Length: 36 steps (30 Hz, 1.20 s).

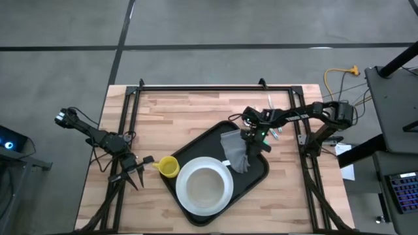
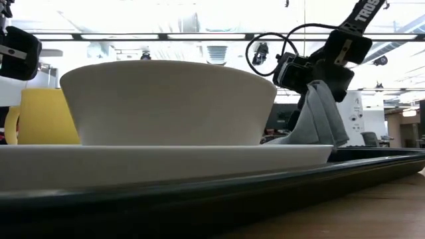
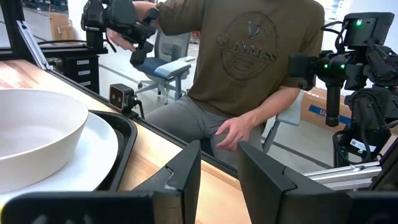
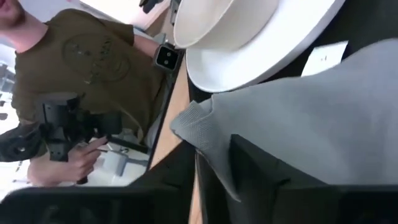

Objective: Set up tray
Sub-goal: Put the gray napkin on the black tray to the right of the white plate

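- We see the tray, a large black rectangle with a raised rim, lying on the wooden surface toward its front edge and near the middle, turned at an angle to the surface's sides.
- Its long axis runs diagonally, from the front-left corner of the surface up toward the back-right corner, so no side of the tray is square with an edge.
- On the tray's front-left half sits a white plate with a white bowl on it; a yellow cup stands on the tray at its left corner.
- The right gripper hangs over the tray's back-right half, its jaws pinched on a grey cloth napkin, which hangs down with its lower end on the tray floor beside the plate.
- The left gripper waits raised near the surface's front-left side, beside the cup, its jaws a little apart and holding nothing.
- We judge the step in hand to be laying the napkin on the tray next to the plate.
- The next move, as we read it, calls for lowering the cloth flat on bare tray floor and letting go without dragging it onto the plate.
- A person in an olive shirt sits beyond the surface's edge, holding a control handle.
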Tool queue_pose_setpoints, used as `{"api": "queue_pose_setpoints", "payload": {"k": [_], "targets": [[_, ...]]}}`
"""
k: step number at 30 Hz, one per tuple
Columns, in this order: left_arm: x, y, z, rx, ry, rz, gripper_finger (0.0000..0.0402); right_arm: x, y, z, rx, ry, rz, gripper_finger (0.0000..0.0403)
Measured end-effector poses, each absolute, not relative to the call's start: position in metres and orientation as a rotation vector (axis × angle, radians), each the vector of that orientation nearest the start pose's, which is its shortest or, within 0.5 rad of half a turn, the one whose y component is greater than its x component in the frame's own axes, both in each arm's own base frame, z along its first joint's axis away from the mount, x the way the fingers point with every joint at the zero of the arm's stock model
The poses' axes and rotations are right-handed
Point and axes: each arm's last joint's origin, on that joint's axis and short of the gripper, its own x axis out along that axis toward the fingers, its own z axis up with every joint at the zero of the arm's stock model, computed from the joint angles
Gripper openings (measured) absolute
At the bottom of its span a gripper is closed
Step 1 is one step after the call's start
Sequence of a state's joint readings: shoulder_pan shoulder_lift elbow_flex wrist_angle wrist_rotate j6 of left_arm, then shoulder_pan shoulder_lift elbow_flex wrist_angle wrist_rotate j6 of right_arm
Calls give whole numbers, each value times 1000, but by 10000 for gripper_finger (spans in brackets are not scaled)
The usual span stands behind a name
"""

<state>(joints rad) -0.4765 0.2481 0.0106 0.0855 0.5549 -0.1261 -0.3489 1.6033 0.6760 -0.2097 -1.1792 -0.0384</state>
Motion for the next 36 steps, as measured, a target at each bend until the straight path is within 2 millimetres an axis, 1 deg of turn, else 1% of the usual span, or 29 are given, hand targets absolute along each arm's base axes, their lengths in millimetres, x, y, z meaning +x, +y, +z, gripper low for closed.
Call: {"api": "queue_pose_setpoints", "payload": {"k": [6, 9, 11, 14, 17, 21, 26, 32, 34, 36], "targets": [[89, -63, 155, -121, 224, -1018, 88, 245, -61, 138, 849, 926, 732, 172], [89, -63, 155, -121, 224, -1018, 88, 240, -60, 140, 853, 1047, 636, 201], [89, -63, 155, -121, 224, -1018, 88, 237, -61, 142, 804, 1158, 542, 213], [89, -63, 155, -121, 223, -1017, 88, 231, -64, 144, 671, 1331, 385, 222], [89, -63, 155, -120, 223, -1018, 88, 233, -68, 147, 582, 1394, 258, 224], [89, -63, 155, -121, 223, -1017, 88, 240, -72, 153, 563, 1389, 186, 225], [89, -63, 155, -120, 223, -1013, 88, 257, -72, 165, 467, 1305, 181, 226], [89, -63, 155, -120, 223, -1014, 88, 275, -61, 171, 145, 1228, 208, 226], [89, -63, 155, -120, 223, -1014, 88, 278, -59, 172, 80, 1201, 218, 226], [89, -63, 155, -120, 223, -1015, 88, 282, -57, 173, 52, 1168, 225, 226]]}}
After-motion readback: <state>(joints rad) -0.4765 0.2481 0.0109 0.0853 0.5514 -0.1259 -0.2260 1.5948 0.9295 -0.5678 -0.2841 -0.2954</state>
